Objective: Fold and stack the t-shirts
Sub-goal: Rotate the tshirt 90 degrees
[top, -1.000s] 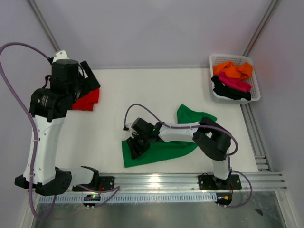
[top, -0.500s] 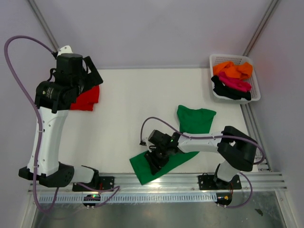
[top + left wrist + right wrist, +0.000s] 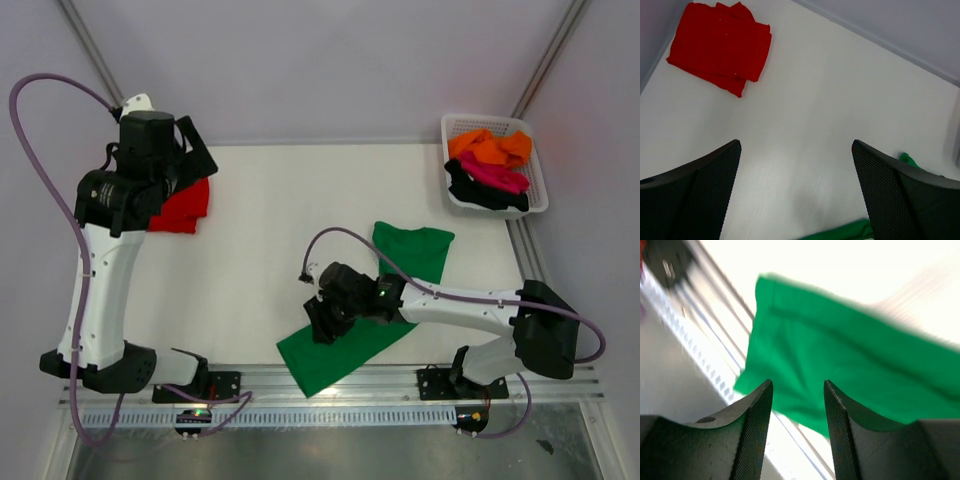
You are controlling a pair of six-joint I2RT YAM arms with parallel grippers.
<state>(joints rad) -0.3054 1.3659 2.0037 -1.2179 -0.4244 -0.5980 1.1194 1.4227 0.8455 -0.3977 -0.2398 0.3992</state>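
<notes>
Green t-shirt [image 3: 342,357] rightward, perhaps over rail [image 3: 260,385]

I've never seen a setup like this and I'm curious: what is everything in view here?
table: one, white, under everything.
green t-shirt: one, bright green, near edge, corner over the rail.
red t-shirt: one, red, folded, far left.
basket: one, white mesh, far right.
orange t-shirt, magenta t-shirt, black t-shirt: one each, bunched in the basket.
rail: one, silvery, near edge.
left arm: white and black, raised; left gripper open, empty.
right arm: white and black; right gripper at the green t-shirt, grip unclear.
</notes>
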